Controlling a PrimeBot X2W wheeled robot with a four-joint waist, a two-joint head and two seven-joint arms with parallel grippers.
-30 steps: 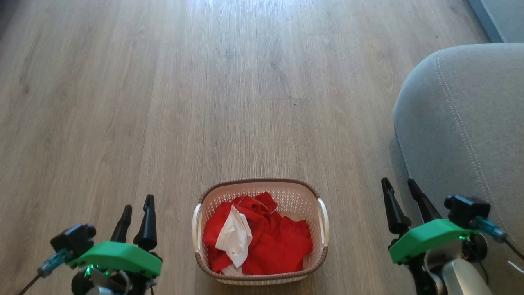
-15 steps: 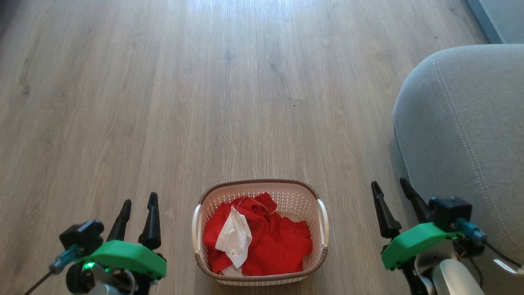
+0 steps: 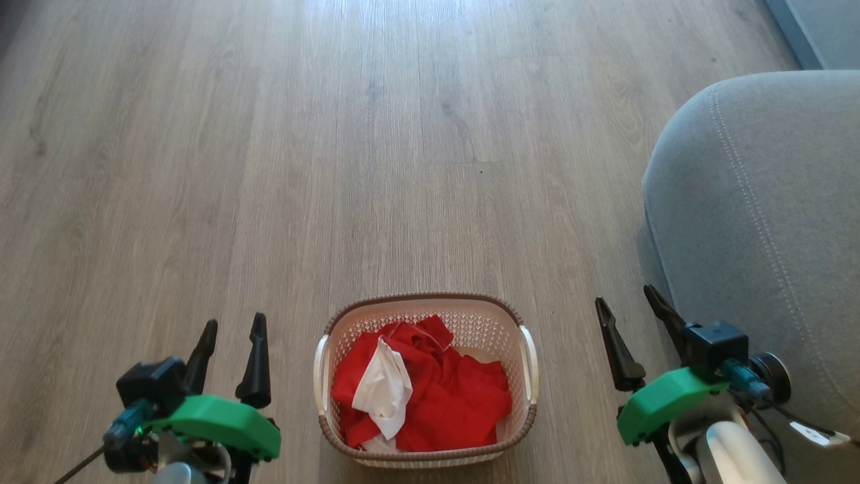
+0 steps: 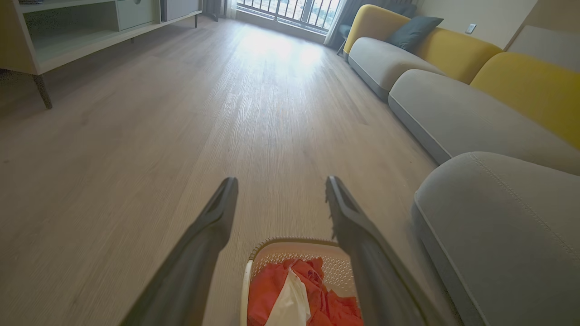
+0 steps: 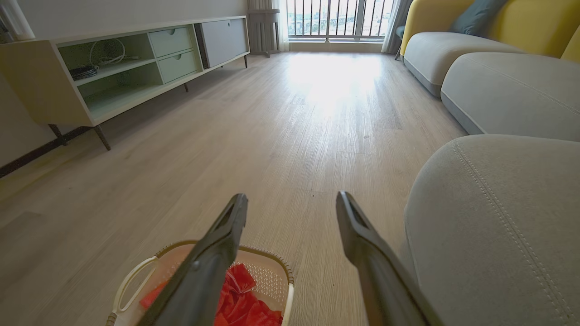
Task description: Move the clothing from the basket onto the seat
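The cream basket [image 3: 527, 366] with a brown rim stands on the wood floor at the bottom centre of the head view, holding crumpled red clothing [image 3: 457, 396] with a white panel. It also shows low in the left wrist view as basket [image 4: 335, 267] with clothing [image 4: 312, 299], and in the right wrist view as basket [image 5: 267, 271]. The grey seat [image 3: 759, 202] with pale stitching fills the right side. My left gripper [image 3: 232, 326] is open, left of the basket. My right gripper [image 3: 625, 299] is open, between basket and seat. Neither touches anything.
Bare wood floor [image 3: 376, 148] stretches ahead of the basket. A low cabinet [image 5: 113, 72] with shelves and drawers lines the left wall. More grey sofa cushions [image 4: 453, 108] with yellow backs run along the right, toward a balcony window.
Both grippers have drifted inward toward the basket, the right one moving left and the left one right, and each has turned slightly. Basket, clothing and seat are unmoved.
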